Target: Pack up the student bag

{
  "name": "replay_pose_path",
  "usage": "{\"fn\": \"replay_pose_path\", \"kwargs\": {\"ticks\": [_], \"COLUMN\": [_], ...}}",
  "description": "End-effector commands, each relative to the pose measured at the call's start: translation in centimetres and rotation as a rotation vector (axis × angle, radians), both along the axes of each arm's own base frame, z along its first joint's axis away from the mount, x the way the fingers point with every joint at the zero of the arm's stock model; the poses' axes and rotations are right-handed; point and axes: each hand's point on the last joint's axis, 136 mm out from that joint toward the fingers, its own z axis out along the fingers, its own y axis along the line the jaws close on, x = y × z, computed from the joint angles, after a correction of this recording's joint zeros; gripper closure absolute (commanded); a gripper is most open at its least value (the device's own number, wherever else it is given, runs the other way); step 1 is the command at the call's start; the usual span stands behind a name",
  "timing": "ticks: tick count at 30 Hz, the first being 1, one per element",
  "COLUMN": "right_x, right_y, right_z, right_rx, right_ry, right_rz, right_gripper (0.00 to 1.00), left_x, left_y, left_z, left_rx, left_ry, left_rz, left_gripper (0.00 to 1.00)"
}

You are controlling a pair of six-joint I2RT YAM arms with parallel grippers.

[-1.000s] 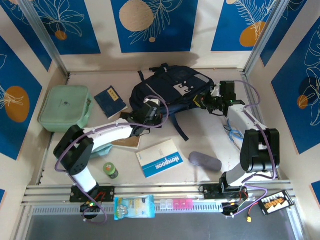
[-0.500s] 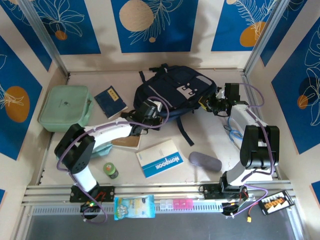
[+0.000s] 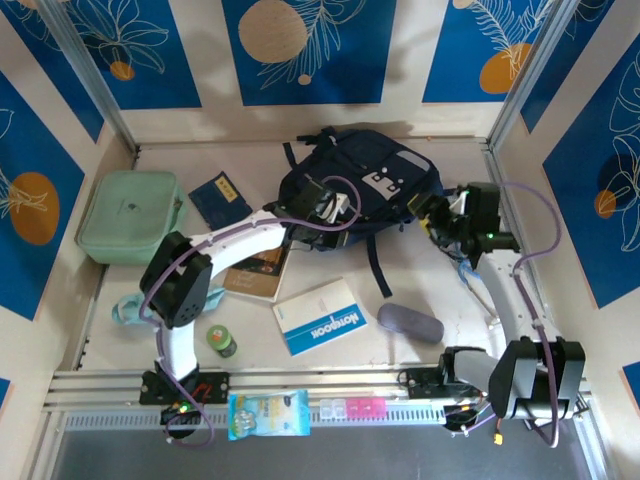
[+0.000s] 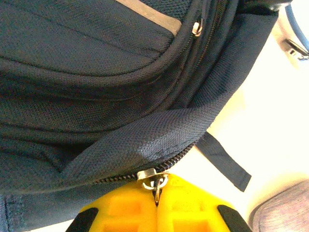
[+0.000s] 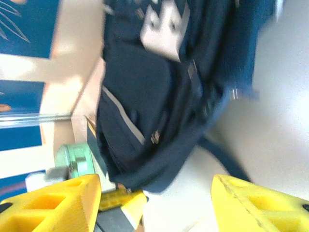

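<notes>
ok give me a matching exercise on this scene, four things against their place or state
1 student bag
2 mint case
3 notebook
4 left fingers

a far left of the table
b shut on the zip pull
c back middle, dark navy
d front middle, white and blue

Pairs: 1-c, 2-a, 3-d, 4-b

Student bag [image 3: 372, 160] at back centre, case [image 3: 128, 215] far left, notebook [image 3: 320, 316] in front
</notes>
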Motion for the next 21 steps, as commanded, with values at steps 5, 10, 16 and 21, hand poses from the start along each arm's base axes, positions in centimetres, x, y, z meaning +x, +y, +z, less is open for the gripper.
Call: {"fn": "replay_pose_path", "kwargs": {"ticks": [5, 10, 16, 21], "right_x": [-0.4, 1.0, 2.5, 3.8], "right_y": [4.7, 5.6, 6.5, 8.2], "right_z": [-3.7, -4.4, -5.4, -6.3], "right_rx": [0.135, 0.148, 0.155, 0.196], "right_ry": [0.144, 0.155, 0.17, 0.183], "right_rz": [0.039, 0.046, 0.059, 0.102], "right_gripper": [0.34, 0.34, 0.33, 0.35], "left_x": [-0.9, -1.3, -1.8, -2.2], "left_y": [-4.2, -4.6, -4.4, -4.6], "left_z": [1.9, 1.2, 0.6, 0.6], "left_rx": [-0.031, -0.011, 0.004, 0.003], "left_ry": [-0.015, -0.015, -0.006, -0.009], "left_rz": [-0.103, -0.112, -0.129, -0.163], "left_gripper": [1.0, 1.0, 1.0, 1.0]}}
